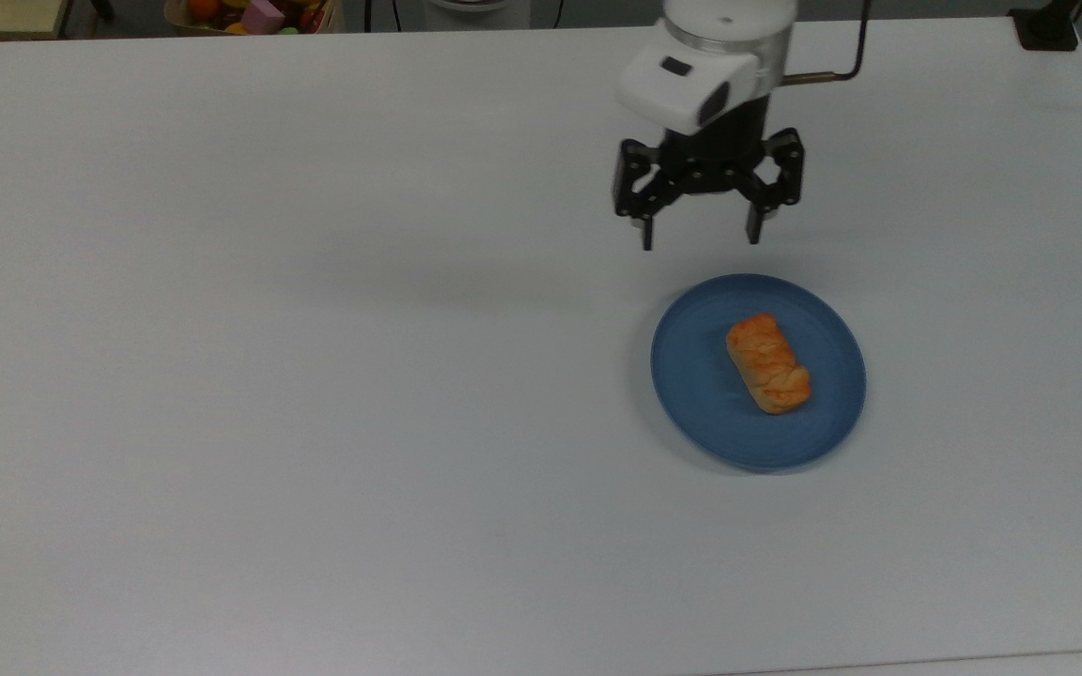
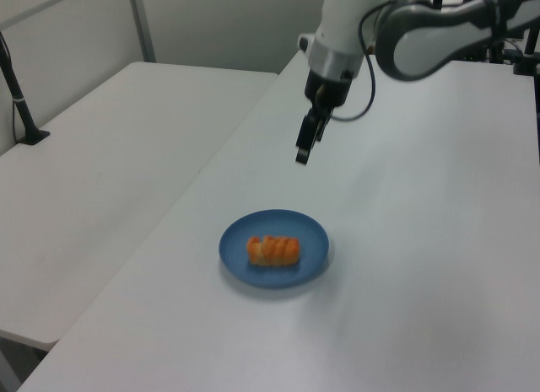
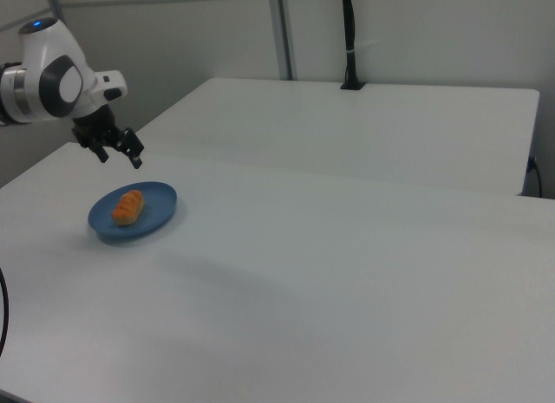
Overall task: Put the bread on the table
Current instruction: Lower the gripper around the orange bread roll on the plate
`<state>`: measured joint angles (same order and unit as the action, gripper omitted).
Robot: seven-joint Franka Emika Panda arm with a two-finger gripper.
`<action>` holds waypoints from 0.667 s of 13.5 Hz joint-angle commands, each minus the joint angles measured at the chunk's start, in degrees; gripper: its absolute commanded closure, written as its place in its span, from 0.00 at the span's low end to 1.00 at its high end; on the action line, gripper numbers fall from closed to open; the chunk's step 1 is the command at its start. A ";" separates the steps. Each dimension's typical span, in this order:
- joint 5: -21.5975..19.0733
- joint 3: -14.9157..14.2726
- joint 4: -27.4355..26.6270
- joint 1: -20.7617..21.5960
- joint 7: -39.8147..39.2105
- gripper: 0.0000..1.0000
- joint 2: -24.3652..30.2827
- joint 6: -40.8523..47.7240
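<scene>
Top view, one bread (image 1: 767,363) on one plate (image 1: 691,376), one tool (image 1: 699,238) released above table (image 1: 316,376)

A round blue plate (image 1: 701,376) lies flat toward the top view's right, its rim clear all the way round. Past the far edge at the top view's upper left sits a bin of coloured toy pieces (image 1: 255,13), among them a pink block and orange fruit shapes. A second white tabletop (image 2: 101,173) stands alongside in the left view, with a black clamped pole (image 2: 21,105) rising from its left edge; in the right view the same pole (image 3: 349,39) stands upright
</scene>
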<state>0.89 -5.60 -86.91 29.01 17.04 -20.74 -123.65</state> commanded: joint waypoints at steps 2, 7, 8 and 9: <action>0.25 -0.82 1.39 4.39 0.18 0.00 -7.89 -10.44; 0.34 -0.82 1.39 4.74 0.01 0.00 -13.17 -18.62; 0.43 -0.82 1.39 4.83 0.01 0.00 -14.40 -20.55; 0.69 -0.82 1.39 4.83 -0.08 0.00 -15.20 -21.79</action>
<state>0.96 -5.68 -86.78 33.18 17.04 -33.50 -142.34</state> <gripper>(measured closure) 0.000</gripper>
